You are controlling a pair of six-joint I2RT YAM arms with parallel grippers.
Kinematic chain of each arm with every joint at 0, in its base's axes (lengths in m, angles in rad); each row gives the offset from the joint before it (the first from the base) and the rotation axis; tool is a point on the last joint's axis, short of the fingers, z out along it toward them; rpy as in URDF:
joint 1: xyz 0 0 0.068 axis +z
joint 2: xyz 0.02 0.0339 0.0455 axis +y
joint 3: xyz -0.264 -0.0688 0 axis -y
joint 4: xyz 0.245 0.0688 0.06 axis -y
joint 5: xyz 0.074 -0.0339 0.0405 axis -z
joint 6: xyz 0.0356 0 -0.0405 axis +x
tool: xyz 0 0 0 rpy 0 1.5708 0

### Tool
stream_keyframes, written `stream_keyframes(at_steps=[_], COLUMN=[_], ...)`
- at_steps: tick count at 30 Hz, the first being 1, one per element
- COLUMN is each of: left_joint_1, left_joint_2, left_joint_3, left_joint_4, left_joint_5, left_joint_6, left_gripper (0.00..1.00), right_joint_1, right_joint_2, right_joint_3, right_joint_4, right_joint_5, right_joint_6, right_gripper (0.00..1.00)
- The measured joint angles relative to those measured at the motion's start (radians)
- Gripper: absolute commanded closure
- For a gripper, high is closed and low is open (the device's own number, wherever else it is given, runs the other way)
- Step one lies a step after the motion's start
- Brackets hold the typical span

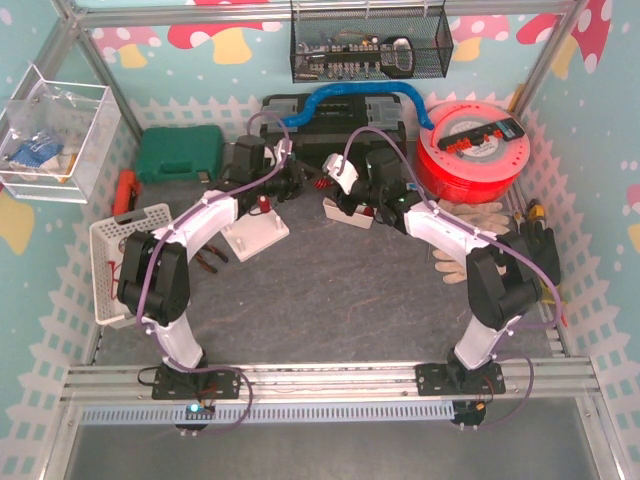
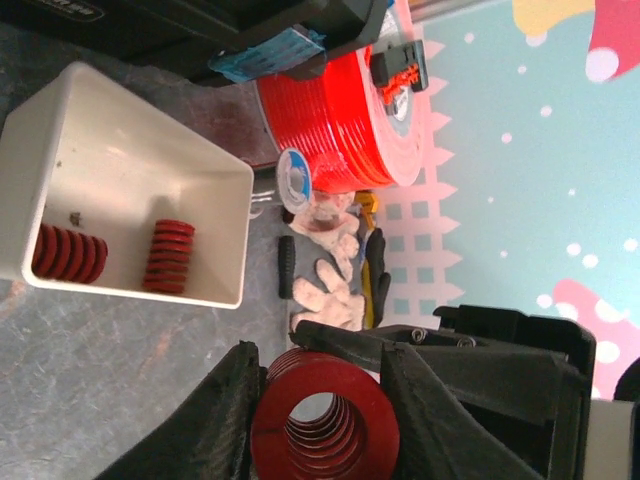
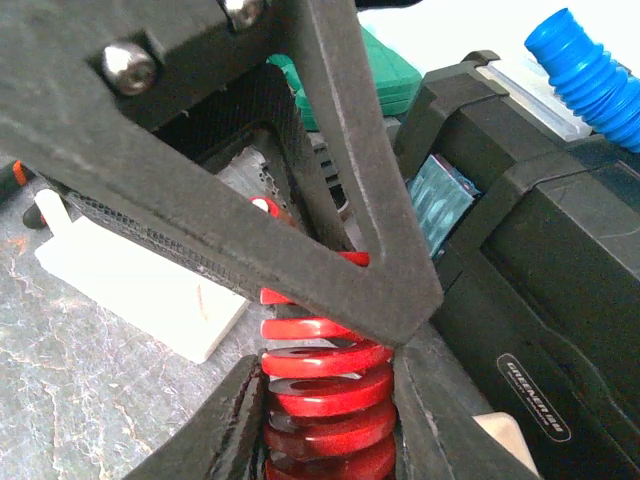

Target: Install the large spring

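The large red spring (image 1: 318,186) hangs above the table at the back centre, between both grippers. In the left wrist view my left gripper (image 2: 320,368) is shut on the spring (image 2: 325,425), seen end-on, with a finger of the other gripper (image 2: 400,345) across its top. In the right wrist view my right gripper (image 3: 330,372) is shut on the spring's coils (image 3: 325,400), and the left gripper's finger (image 3: 300,230) crosses in front. The white base plate (image 1: 255,235) with its peg (image 3: 50,210) lies below and left of the left gripper (image 1: 303,182). The right gripper (image 1: 335,185) faces it.
A white bin (image 2: 130,150) holding two more red springs (image 2: 170,255) sits under the right arm (image 1: 350,212). A black toolbox (image 1: 330,115), red spool (image 1: 475,150), gloves (image 1: 465,240), white basket (image 1: 120,250), green case (image 1: 180,152) and pliers (image 1: 210,260) ring the work area.
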Motion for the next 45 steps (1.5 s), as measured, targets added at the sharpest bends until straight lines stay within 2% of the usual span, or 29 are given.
stream_keyframes(at_steps=[3, 4, 5, 9, 13, 16, 17, 18, 23, 31, 37, 45], left_joint_1=[0.001, 0.001, 0.001, 0.005, 0.027, 0.058, 0.07, 0.082, 0.119, 0.14, 0.171, 0.174], left_joint_2=[0.0, 0.0, 0.0, 0.0, -0.004, -0.027, -0.039, -0.053, -0.153, -0.312, -0.315, -0.28], left_joint_3=[0.0, 0.0, 0.0, 0.0, -0.011, -0.035, -0.04, -0.044, -0.076, -0.2, -0.272, -0.273], left_joint_4=[0.001, 0.0, 0.0, -0.006, -0.005, -0.029, -0.044, -0.065, -0.159, -0.266, -0.33, -0.366], left_joint_5=[0.003, 0.002, 0.0, -0.011, -0.029, -0.086, -0.115, -0.151, -0.389, -0.747, -0.855, -0.932], left_joint_6=[-0.003, -0.003, -0.007, -0.009, -0.008, 0.013, 0.025, 0.041, 0.128, 0.217, 0.243, 0.268], left_gripper=[0.95, 0.99, 1.0, 1.0, 1.0, 1.0, 1.0, 1.0, 1.0, 1.0, 1.0, 1.0], right_joint_1=[0.0, 0.0, 0.0, 0.001, 0.006, 0.007, 0.007, 0.007, 0.007, 0.007, 0.007, 0.007], right_joint_2=[0.0, 0.001, 0.002, 0.018, 0.034, 0.025, 0.018, 0.008, -0.041, -0.056, -0.056, -0.054], right_joint_3=[0.0, 0.0, 0.001, 0.015, 0.027, 0.002, -0.014, -0.035, -0.097, -0.057, -0.026, -0.026], right_joint_4=[0.0, 0.0, 0.002, -0.005, -0.029, -0.036, -0.038, -0.04, -0.067, -0.105, -0.121, -0.158], right_joint_5=[0.001, 0.0, 0.0, -0.005, 0.011, 0.057, 0.075, 0.094, 0.204, 0.407, 0.439, 0.434], right_joint_6=[0.0, 0.0, 0.0, 0.003, 0.028, 0.078, 0.097, 0.113, 0.202, 0.306, 0.34, 0.339], right_gripper=[0.98, 0.94, 0.86, 0.52, 0.36, 0.16, 0.05, 0.02, 0.01, 0.01, 0.01, 0.01])
